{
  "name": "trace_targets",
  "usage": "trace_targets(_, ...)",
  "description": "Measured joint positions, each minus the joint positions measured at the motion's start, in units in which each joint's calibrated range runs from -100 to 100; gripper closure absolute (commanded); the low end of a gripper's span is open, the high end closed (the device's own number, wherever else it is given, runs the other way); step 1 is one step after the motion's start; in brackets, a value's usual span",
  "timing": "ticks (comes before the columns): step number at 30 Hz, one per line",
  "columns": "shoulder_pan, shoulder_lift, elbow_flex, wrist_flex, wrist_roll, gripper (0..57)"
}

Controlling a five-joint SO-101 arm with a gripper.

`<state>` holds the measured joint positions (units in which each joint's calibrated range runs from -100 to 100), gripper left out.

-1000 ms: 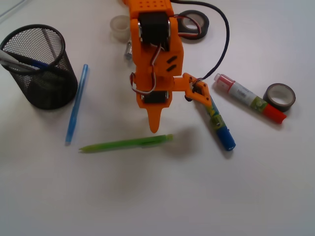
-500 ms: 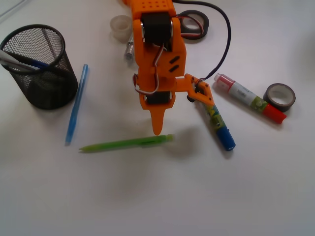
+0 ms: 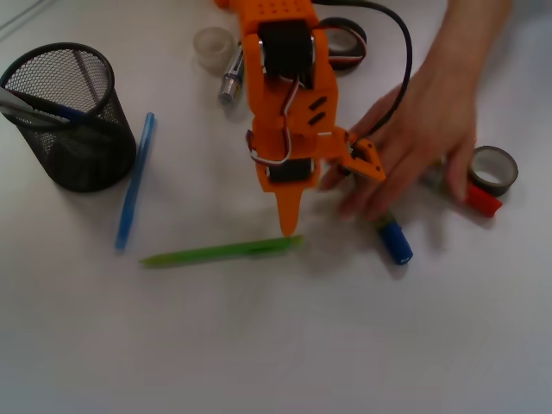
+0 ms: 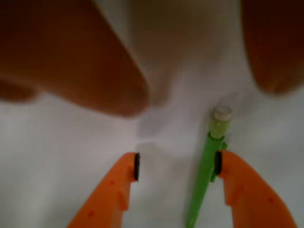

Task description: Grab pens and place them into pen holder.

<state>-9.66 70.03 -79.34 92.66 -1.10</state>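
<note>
The lime green pen (image 3: 220,252) lies flat on the white table, its right end just under my gripper (image 3: 332,200). In the wrist view my gripper (image 4: 177,164) is open. That green pen (image 4: 204,180) runs between the jaws, right against the right finger's pad (image 4: 217,162). A light blue pen (image 3: 134,185) lies beside the black mesh pen holder (image 3: 69,116) at the left, which has a dark blue pen (image 3: 67,111) leaning inside. A silver pen (image 3: 230,82) lies behind my arm.
A person's hand (image 3: 427,129) reaches in from the upper right, fingers down on the table beside my moving finger, over the markers; a blue marker end (image 3: 397,241) and a red one (image 3: 483,201) stick out. Tape rolls (image 3: 493,168) (image 3: 348,36) and a white ring (image 3: 213,47) lie around.
A hand has come in from the upper right and now covers the two markers. My gripper has shifted slightly right toward the green pen's end, still open.
</note>
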Motion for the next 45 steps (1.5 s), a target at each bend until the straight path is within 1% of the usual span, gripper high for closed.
trace_targets(10,-1.1,-0.1,-0.5,-0.3,0.0,38.7)
trace_targets(16,0.4,0.0,-0.5,-0.3,0.0,38.7)
trace_targets(20,-0.1,0.0,-0.5,-0.3,-0.2,38.7)
trace_targets(27,1.7,-0.1,-0.5,5.7,-5.9,38.9)
trace_targets(34,-2.4,-6.5,0.0,6.0,-12.6,38.9)
trace_targets(40,-3.4,-12.4,2.3,6.0,-13.6,38.9)
trace_targets(45,-3.0,-17.0,13.5,0.5,-13.8,38.9)
